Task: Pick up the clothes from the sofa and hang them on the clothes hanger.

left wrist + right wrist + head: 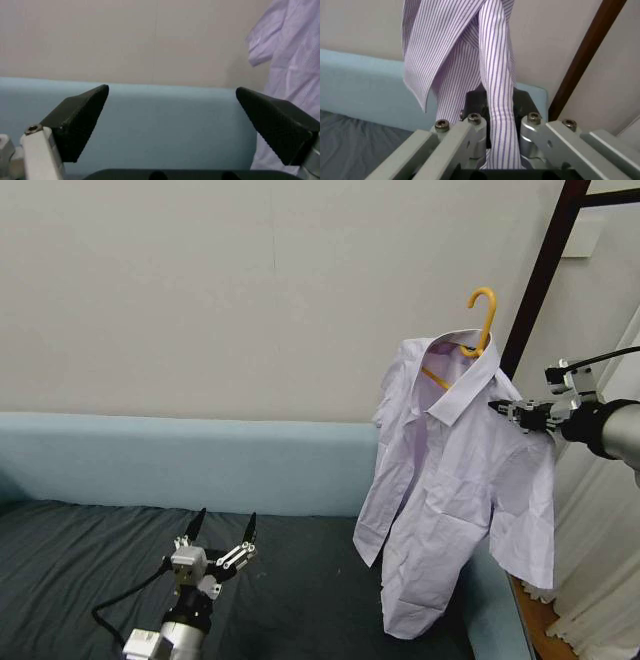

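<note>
You had the shirt [450, 480] hanging in the air over the right end of the sofa [200, 460], already dressed on a yellow hanger [483, 315], with the right gripper [510, 412] clenched on the cloth at the shoulder nearest the dark rack post [540, 270]. The left gripper [218, 542] sat released, jaws wide apart, high over the dark seat cushion towards the sofa's front edge and holding nothing. Judging by the deep folds and the limp sleeves, the shirt was light, thin and very soft, so it would swing and sag with any move and could slide off the hanger's smooth arms. The shoulder seam or the collar band, where the cloth is doubled, looked the safest place to grip. The hanger's arms were mostly buried under the collar, and you could not tell whether the jaws caught the hanger as well as the cloth, since the right wrist view had striped fabric draped over the fingertips. The hook appeared to rest on nothing. The rack's top bar was cut off at the picture's upper edge, and whether the hem touched the seat was unclear.
</note>
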Motion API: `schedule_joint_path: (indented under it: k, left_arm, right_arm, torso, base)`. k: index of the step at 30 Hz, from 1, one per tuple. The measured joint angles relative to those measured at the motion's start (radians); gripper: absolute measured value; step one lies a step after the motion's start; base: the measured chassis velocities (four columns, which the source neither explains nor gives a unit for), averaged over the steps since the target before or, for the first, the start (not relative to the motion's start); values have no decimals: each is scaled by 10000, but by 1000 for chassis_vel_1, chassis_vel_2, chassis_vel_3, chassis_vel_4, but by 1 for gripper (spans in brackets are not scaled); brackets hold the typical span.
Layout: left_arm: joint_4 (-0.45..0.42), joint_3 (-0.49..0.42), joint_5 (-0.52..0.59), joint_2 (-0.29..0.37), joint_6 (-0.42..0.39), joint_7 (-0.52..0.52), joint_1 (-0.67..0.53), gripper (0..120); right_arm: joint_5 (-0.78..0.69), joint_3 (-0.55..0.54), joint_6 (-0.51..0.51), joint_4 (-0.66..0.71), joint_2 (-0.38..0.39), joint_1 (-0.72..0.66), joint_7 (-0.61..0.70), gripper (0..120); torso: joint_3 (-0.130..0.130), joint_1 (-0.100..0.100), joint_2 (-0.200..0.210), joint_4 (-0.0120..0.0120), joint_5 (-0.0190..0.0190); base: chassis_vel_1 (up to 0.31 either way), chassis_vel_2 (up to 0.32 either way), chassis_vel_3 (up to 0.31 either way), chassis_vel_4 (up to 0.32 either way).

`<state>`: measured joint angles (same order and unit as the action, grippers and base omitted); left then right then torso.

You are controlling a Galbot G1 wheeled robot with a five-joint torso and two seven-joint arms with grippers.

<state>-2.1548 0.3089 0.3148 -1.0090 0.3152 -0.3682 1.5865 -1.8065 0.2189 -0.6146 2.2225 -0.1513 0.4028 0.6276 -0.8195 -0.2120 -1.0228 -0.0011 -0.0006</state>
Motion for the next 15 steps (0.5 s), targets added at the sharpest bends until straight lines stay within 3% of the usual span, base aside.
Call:
schedule_joint_path:
  k: [9,15]
  left_arm:
    - [384,492,-709,-699,995,44,1329,100]
    - [478,538,-907,-833,1137,96,1494,100]
  right_arm:
    - [-255,190,-221,9,-17,9,877,6]
    - [-1517,1022,-816,-304,587,-24,2405,6]
  torso:
    - [0,0,0,1,1]
    - [0,0,0,-3,-1]
  base:
    - [0,0,0,0]
    - [0,0,0,0]
